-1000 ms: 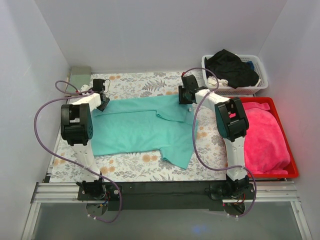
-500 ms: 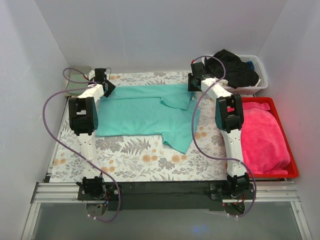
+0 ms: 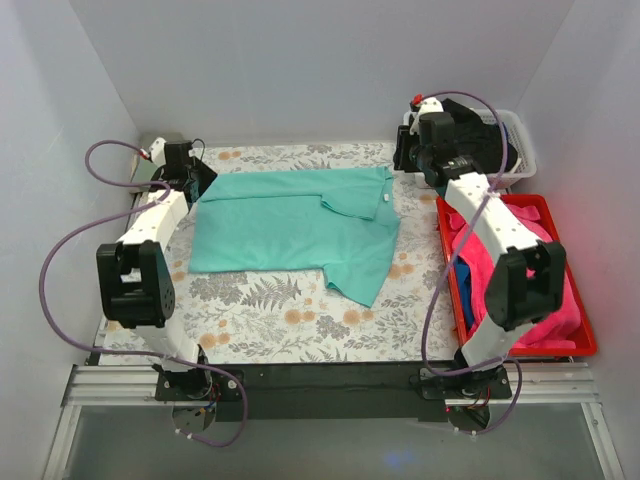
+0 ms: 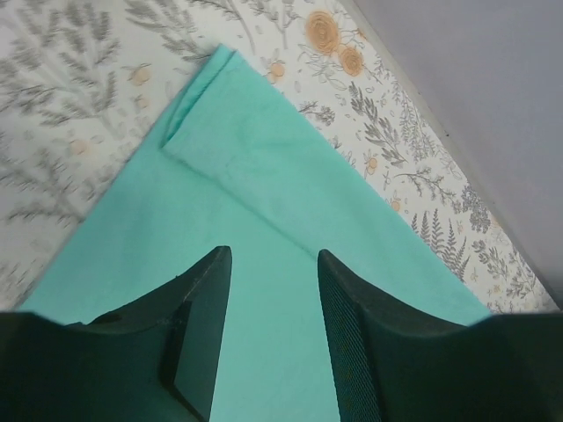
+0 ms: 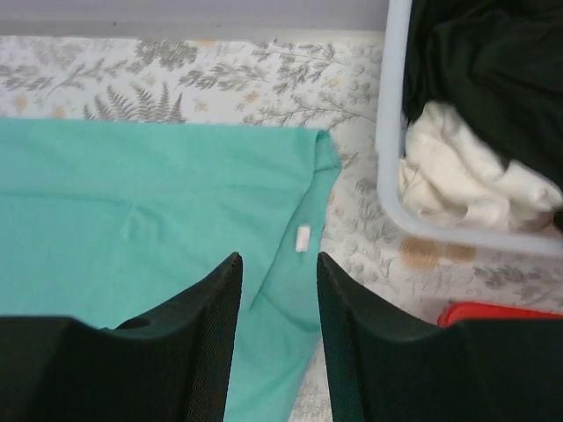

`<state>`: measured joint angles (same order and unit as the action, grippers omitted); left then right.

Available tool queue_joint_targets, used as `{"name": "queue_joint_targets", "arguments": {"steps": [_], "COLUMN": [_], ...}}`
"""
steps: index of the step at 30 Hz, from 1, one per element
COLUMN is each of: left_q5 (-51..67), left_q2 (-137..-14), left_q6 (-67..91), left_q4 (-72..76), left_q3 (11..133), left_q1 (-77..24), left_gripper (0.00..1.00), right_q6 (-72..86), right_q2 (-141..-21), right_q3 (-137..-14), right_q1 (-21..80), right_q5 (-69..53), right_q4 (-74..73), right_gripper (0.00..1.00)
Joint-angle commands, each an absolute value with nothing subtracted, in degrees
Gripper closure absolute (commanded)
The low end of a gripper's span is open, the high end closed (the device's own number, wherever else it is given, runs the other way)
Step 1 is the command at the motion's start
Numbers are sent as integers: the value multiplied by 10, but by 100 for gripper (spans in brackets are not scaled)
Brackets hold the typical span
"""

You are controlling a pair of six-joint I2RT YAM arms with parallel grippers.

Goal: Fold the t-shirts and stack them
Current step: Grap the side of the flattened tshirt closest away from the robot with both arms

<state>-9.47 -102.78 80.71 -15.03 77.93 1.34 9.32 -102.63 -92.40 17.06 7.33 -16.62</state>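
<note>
A teal t-shirt lies spread on the patterned table cover, its back edge near the wall and a folded flap hanging toward the front right. Its small white neck label sits near the right corner. My left gripper is open and empty above the shirt's back left corner; the left wrist view shows teal cloth between its fingers. My right gripper is open and empty, just off the shirt's back right corner; in the right wrist view it hovers over the label. A black t-shirt lies in the basket.
A white basket at the back right holds black and white garments. A red tray on the right holds pink cloth. The right arm reaches across the tray. White walls close the back and sides.
The grippers dragged the shirt toward the back wall, then let go. The left gripper rose. The right arm swung right, over the tray, toward the basket.
</note>
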Motion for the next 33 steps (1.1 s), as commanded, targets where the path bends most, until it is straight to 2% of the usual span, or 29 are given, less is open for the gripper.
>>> {"name": "queue_joint_targets", "arguments": {"steps": [1,7,9,13,21,29,33], "left_q5": [-167,-251,-256,-292,-323,-332,-335], "left_q2": [-926,-783,-748,-694,-758,-810,-831], "left_q6": [849,988,1025,1067,1104,1091,1085], "left_q4": [-209,-278,-275,-285,-311,-271,-260], "left_q3": [684,538,479,410,410,402,400], "left_q1": [14,8,8,-11,-11,-7,-1], "left_gripper": [57,62,65,66,64,60,62], "right_q6": [120,138,156,192,210,208,210], "right_q2": [-946,-801,-759,-707,-702,-723,-735], "right_q3": [-791,-603,-568,-493,-413,-401,-400], "right_q1": [190,235,246,263,309,315,316], "right_q5": [50,74,76,62,69,72,65], "right_q4": [-137,-130,-130,-116,-93,-90,-89], "right_gripper": [54,54,55,55,55,56,56]}}
